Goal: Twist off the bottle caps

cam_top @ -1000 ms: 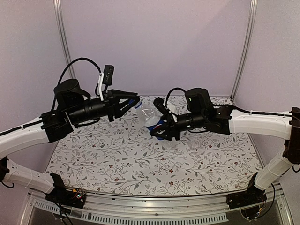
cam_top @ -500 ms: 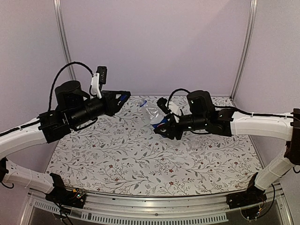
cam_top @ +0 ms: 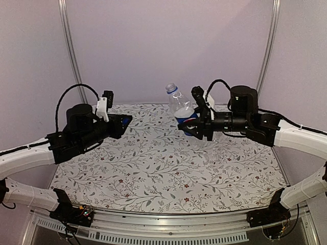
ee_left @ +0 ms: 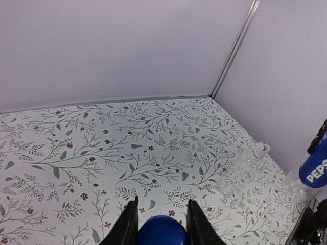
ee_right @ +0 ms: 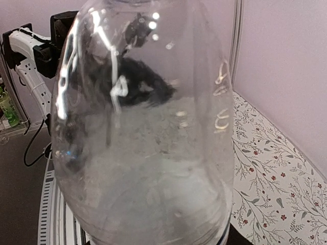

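Left arm: white-shelled, reaching in low from the near left, forearm roughly level over the table (cam_top: 153,168), wrist pointing right. Left gripper (cam_top: 124,121) — black fingers closed tight on the blue cap (ee_left: 161,232), a smooth, round, solid-blue plastic piece held above the floral-print surface. Right arm: extended from the right, wrist raised and level. Right gripper (cam_top: 196,127) — jaws partly closed around the labelled waist of the Pepsi bottle (cam_top: 180,104), thin clear plastic, held aloft and tilted, its capless neck up and to the left, ringed in blue. Shorter bottle (ee_left: 254,159): clear, unlabelled, on the table towards the right; upright or lying cannot be told
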